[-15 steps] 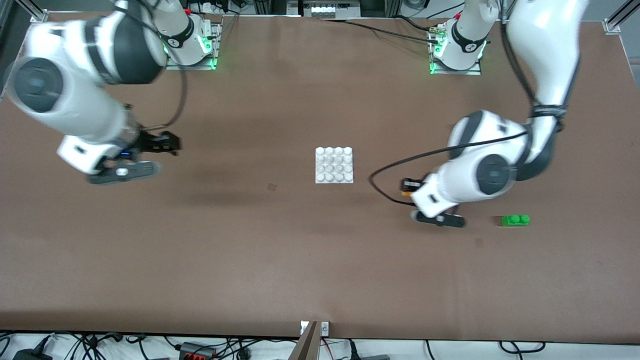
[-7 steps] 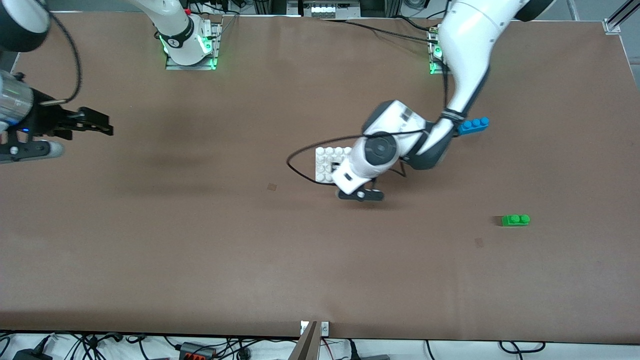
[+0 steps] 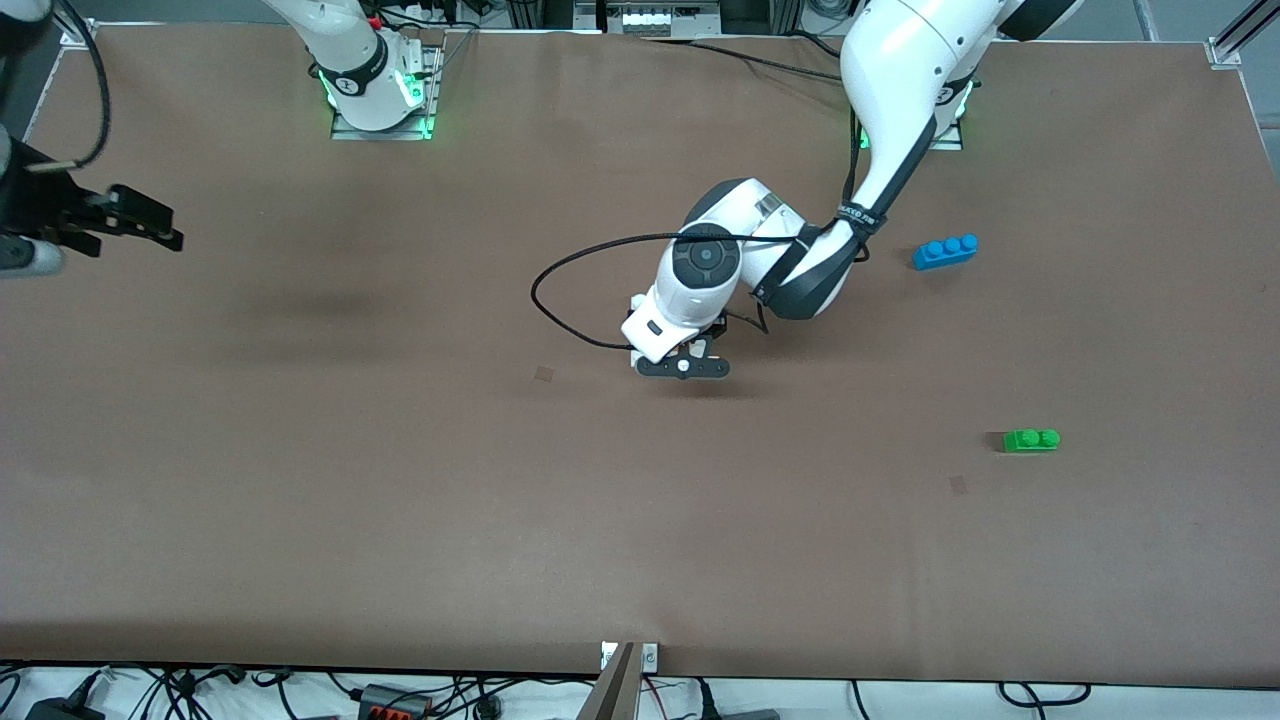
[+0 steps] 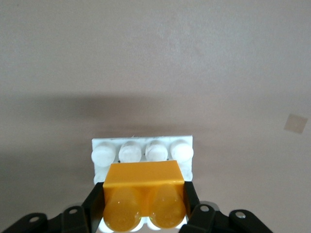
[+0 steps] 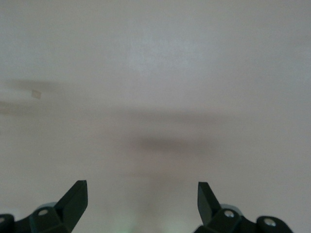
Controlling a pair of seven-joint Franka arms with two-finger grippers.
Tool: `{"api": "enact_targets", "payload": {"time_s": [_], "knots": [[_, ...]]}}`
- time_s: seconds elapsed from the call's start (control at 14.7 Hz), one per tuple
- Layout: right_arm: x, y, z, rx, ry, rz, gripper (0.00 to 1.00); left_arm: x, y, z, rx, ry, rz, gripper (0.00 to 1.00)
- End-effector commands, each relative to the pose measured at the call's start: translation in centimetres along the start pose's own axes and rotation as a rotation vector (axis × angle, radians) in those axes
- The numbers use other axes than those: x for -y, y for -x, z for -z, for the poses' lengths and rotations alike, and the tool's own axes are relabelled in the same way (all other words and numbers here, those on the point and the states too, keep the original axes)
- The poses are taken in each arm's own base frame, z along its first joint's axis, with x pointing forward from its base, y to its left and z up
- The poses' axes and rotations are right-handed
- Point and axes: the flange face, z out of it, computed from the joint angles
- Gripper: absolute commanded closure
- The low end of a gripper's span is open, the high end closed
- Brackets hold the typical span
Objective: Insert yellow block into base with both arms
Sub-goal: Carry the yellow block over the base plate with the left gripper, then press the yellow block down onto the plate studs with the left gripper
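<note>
Over the middle of the brown table point(image 3: 400, 480), the left arm reaches down from its base at the table's top edge, upper link slanting toward the centre and forearm folded back, with the wrist pointing straight down. The left gripper point(image 3: 690, 352) hangs directly above the base point(image 4: 142, 145), which it almost entirely hides in the front view. In the left wrist view the black fingers point(image 4: 95, 206) are clamped on the two sides of the yellow block point(image 4: 143, 196), whose two studs face the camera; the block is level over the white studded plate, and whether it touches the studs cannot be told.

The right gripper point(image 3: 135, 225) hovers above the table's edge at the right arm's end, its jaws spread wide with nothing between them, as the right wrist view point(image 5: 141, 201) shows over bare surface.

A second earlier the left gripper was well toward the left arm's end of the table, near the green brick point(image 3: 1031, 439), and has since swung across onto the plate. The right gripper has drawn away from the centre to the edge. The blue brick point(image 3: 945, 250), hidden by the arm then, now lies exposed, and the green brick has not moved.
</note>
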Motion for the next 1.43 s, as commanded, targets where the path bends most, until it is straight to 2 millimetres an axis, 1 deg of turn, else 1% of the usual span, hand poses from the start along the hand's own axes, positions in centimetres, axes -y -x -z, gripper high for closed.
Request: {"api": "enact_targets", "payload": {"time_s": [0.0,0.07,0.14,0.34,0.41,0.48,0.54,0.61,0.75,0.89,1.02,1.23,1.36], "knots": [[0.4,1.3,0.9,0.008,0.018,0.015,0.00,2.3,2.6,0.1,-0.051,0.010,0.045,0.43],[0.4,1.6,1.0,0.024,0.026,0.010,0.00,2.0,3.5,0.1,-0.050,0.013,0.068,0.43],[0.5,1.8,1.1,0.036,0.036,0.008,0.00,1.8,3.9,0.0,-0.045,0.011,0.097,0.44],[0.8,1.9,1.0,0.049,0.050,0.017,0.00,1.6,4.2,-0.4,-0.033,0.008,0.124,0.45],[1.2,1.8,1.0,0.049,0.084,0.028,0.00,1.4,4.4,-0.5,-0.031,0.006,0.125,0.45],[2.1,1.8,1.0,0.054,0.100,0.044,0.00,1.3,4.5,-0.7,-0.028,0.005,0.129,0.45],[2.5,2.1,1.4,0.047,0.101,0.052,0.00,1.1,4.8,-1.0,-0.022,0.006,0.129,0.45],[2.4,2.1,1.6,0.039,0.102,0.050,0.00,1.0,4.9,-1.5,-0.017,0.003,0.126,0.45],[2.9,1.9,1.7,0.026,0.099,0.059,0.00,0.9,5.1,-2.5,-0.006,-0.002,0.125,0.44],[2.7,1.9,1.6,0.025,0.088,0.046,0.00,0.8,5.2,-2.9,-0.004,-0.004,0.121,0.44],[2.6,1.9,1.5,0.027,0.070,0.031,0.00,0.5,5.3,-2.9,-0.010,0.001,0.115,0.44],[2.2,1.8,1.4,0.027,0.059,0.019,0.00,0.6,5.2,-4.2,-0.015,-0.003,0.104,0.44],[2.0,1.7,1.3,0.022,0.054,0.016,0.00,0.5,5.3,-4.3,-0.023,0.006,0.112,0.44]]}}
